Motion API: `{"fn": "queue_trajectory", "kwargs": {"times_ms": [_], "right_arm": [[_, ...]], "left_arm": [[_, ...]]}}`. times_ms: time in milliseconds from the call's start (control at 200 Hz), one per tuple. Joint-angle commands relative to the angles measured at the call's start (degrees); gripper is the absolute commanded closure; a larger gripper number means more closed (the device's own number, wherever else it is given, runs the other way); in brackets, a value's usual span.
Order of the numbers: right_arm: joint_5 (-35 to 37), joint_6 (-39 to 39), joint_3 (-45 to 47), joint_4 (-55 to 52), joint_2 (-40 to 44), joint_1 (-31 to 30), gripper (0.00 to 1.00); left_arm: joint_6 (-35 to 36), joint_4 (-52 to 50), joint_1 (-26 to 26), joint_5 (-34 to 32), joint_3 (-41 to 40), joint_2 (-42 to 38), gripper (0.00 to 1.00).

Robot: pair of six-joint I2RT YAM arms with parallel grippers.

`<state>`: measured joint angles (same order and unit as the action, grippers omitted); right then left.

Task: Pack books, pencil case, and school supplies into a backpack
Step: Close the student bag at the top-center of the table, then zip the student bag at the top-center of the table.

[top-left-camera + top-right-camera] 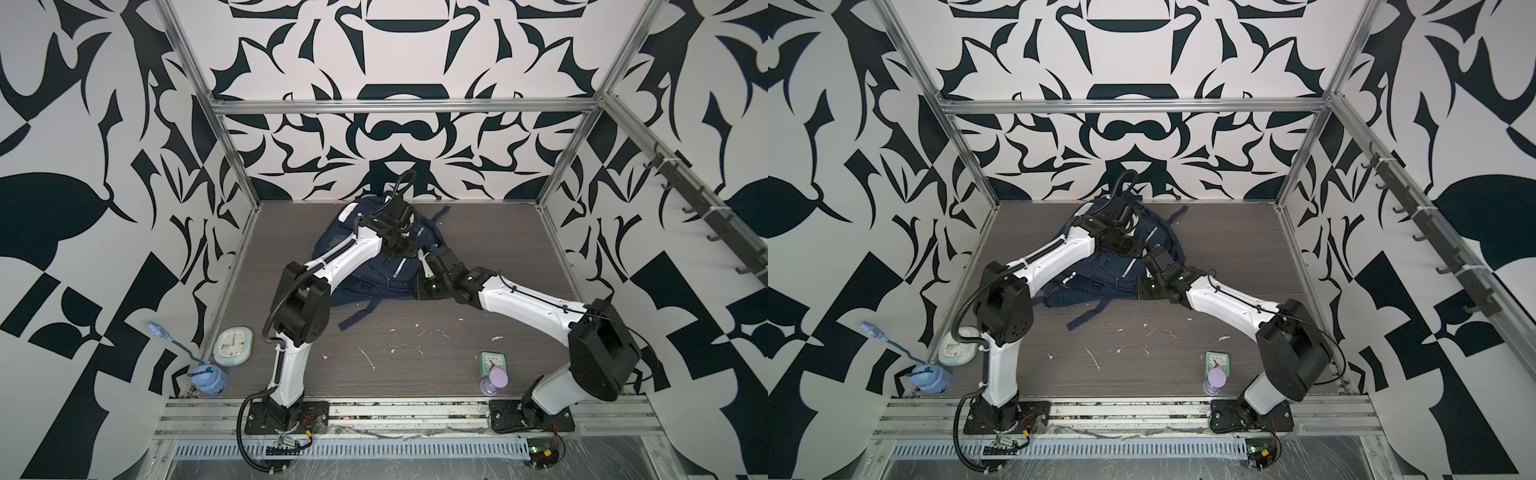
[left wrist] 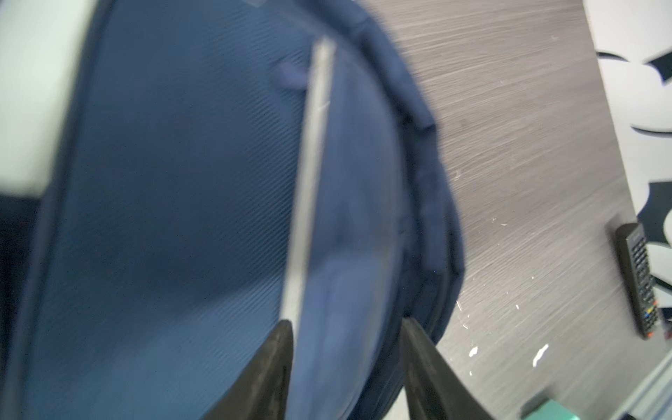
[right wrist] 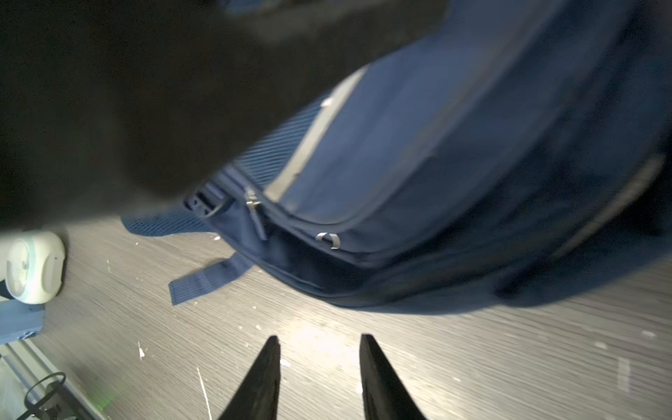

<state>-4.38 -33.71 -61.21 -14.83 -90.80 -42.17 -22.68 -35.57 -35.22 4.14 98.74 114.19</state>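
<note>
Wrist views: left tool [image 2: 348,322] apart over backpack [image 2: 163,182]; right tool [image 3: 319,337] apart beside its edge.

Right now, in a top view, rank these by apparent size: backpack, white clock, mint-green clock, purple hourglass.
1. backpack
2. white clock
3. mint-green clock and purple hourglass: look alike; the hourglass overlaps the clock, so unranked.
</note>
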Motion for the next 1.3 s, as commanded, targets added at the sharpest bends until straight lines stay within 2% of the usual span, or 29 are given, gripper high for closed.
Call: {"fn": "queue_trajectory", "kwargs": {"times_ms": [0,225,520,840,1295], "right_arm": [[3.26,1.91,-4.37,3.40,-3.04,-2.54,0.66],[3.88,2.70,-11.25,3.62,-11.23,-4.89,0.71],[5.46,4.29,-16.98,1.86,-17.74,-4.94,0.71],[7.17,4.89,-18.73,1.63,-20.97,-4.91,0.75],[9.22,5.49,-19.04,2.85,-23.36,-4.94,0.78]], "left_arm": [[-3.13,3.85,3.93,2.62,-7.68,-7.13,0.43],[-6.33,8.00,10.75,9.78,-20.65,-15.05,0.37],[-11.89,14.96,14.46,18.45,-29.17,-15.70,0.37],[-13.68,18.96,14.85,20.66,-32.20,-13.12,0.38],[-15.11,21.54,14.86,22.36,-32.55,-10.42,0.40]]}}
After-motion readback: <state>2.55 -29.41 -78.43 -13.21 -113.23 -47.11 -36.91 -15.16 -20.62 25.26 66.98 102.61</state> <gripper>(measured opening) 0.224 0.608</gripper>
